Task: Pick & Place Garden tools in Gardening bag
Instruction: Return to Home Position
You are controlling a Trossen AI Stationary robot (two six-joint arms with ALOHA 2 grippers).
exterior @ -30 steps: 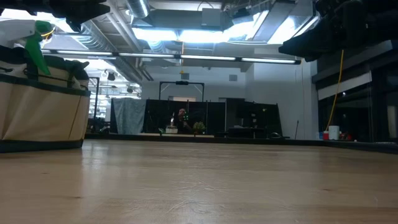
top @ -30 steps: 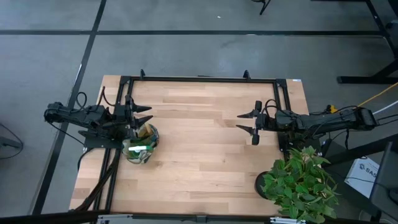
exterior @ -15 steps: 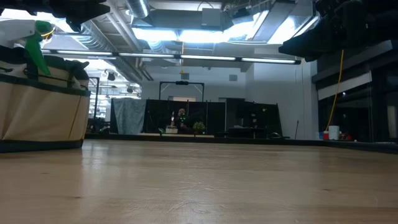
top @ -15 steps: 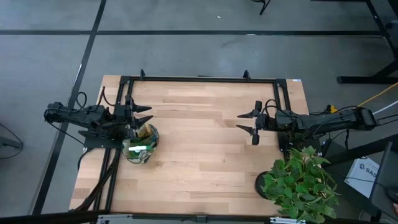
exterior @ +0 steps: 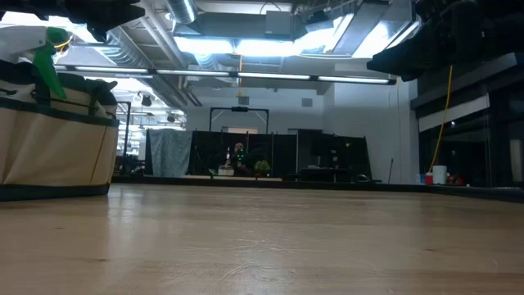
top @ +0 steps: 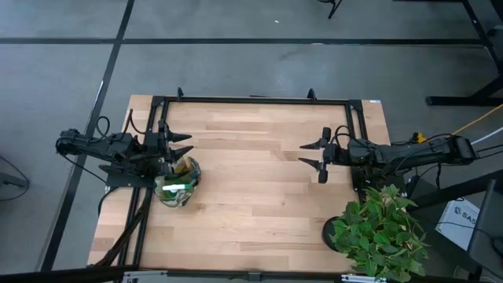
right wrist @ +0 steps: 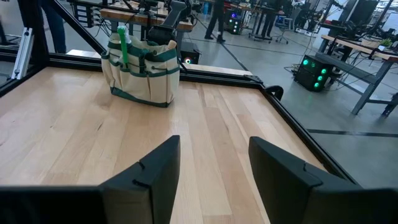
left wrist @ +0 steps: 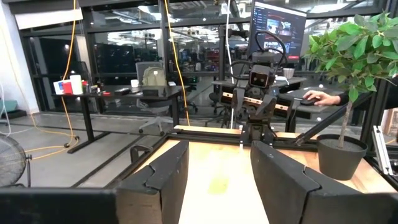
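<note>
Gardening bag (top: 178, 182): small cream fabric tote w/ dark green trim, handles & side pockets. It stands upright on the worktop (top: 259, 212), near the left edge, approx midway btwn front & back edges. A green spray bottle (right wrist: 122, 45) sticks up out of it, head above the rim. The low view shows the same head over the bag's top edge. Other contents: from above only a jumble of green, tan & dark bits inside, so can't tell which tool is which.

Left gripper (top: 189, 144): fingers part open, holding & touching nothing. It is raised above the worktop just beside the bag, on the side toward the back edge, pointing across at the right arm.

Right gripper (top: 301, 154): also part open & empty, raised over the right half of the worktop, well apart from the bag & pointing toward it. In both wrist views bare wood shows btwn the fingers.

Potted plant (top: 381, 232) sits at the front right corner; its leaves overhang the edge & hide most of the black pot.

Low view: the bag is cut off at the side, and the arms are only dark shapes up top, so the grippers aren't readable there. Left wrist view: a person's hand (left wrist: 318, 96) rests on a desk beyond the table, partly behind leaves.
</note>
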